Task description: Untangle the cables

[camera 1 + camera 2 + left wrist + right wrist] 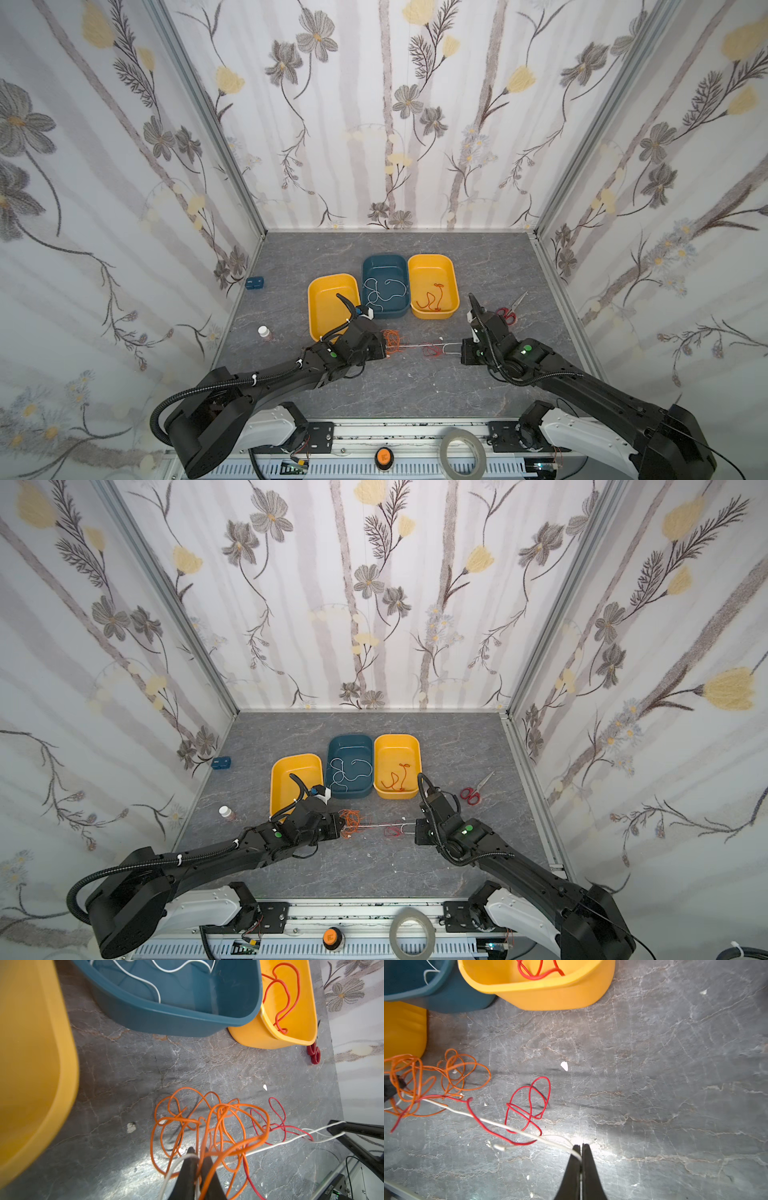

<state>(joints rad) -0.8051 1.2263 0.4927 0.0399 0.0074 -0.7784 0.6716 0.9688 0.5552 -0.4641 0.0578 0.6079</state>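
Observation:
On the grey table, just in front of the trays, lie the tangled cables. An orange tangle (392, 341) (352, 821) (185, 1120) sits at my left gripper (384, 345) (198, 1152), which is shut with orange and white strands between its fingers. A white cable (415, 345) (280, 1144) (496, 1124) runs taut from there to my right gripper (461, 351) (580, 1146), which is shut on it short of its loose end. A red cable (432, 352) (512, 1142) loops loosely around the white one midway. Another white cable (384, 291) lies in the blue tray (384, 258), and a red one (432, 300) in the right yellow tray (432, 257).
A second yellow tray (332, 277) stands behind the left gripper. Red-handled scissors (509, 312) lie behind the right arm. At the left are a small bottle (264, 331) and a blue box (254, 283). A tape roll (462, 453) rests on the front rail.

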